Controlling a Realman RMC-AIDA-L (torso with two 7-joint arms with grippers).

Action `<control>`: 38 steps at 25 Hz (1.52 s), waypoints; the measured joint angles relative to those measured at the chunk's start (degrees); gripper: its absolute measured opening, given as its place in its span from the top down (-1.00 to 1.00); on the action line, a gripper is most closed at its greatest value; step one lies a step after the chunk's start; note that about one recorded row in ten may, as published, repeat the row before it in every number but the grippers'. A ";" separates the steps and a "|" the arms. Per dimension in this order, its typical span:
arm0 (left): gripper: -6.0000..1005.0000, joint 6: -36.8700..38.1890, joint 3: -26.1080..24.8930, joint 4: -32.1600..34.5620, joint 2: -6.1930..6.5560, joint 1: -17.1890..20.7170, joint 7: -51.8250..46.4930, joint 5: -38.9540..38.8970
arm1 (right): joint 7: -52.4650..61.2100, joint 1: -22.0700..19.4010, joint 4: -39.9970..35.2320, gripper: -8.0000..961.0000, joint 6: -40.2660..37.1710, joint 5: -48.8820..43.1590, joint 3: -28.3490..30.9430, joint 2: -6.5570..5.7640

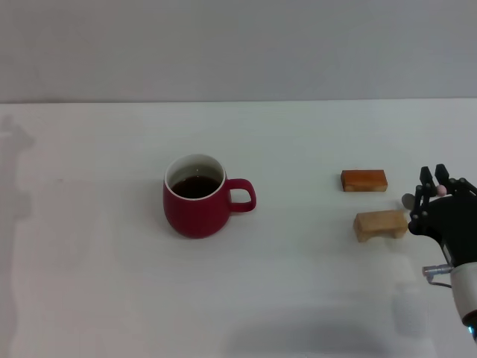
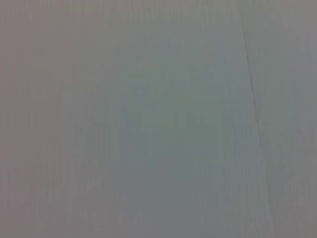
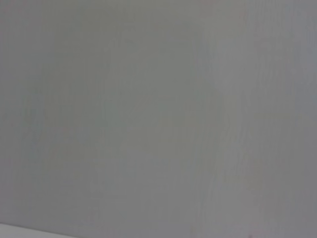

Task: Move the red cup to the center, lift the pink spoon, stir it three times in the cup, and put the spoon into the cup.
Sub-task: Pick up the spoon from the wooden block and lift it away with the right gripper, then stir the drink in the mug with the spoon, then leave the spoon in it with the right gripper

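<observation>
The red cup stands on the white table, left of the middle, with dark liquid inside and its handle pointing right. At the right edge, my right gripper is closed around the pink spoon. A bit of pink handle shows between the black fingers. The grey bowl pokes out to the left, just beside the nearer wooden block. The gripper is far to the right of the cup. My left gripper is out of view. Both wrist views show only a blank pale surface.
Two small wooden blocks lie right of the cup: a darker block farther back and a lighter block nearer, close to my right gripper. The white tabletop spreads between cup and blocks.
</observation>
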 joint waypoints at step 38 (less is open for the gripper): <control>0.88 0.02 0.48 0.62 -0.23 0.09 -0.05 0.03 | -5.69 4.59 5.33 0.71 0.27 -1.68 7.22 2.08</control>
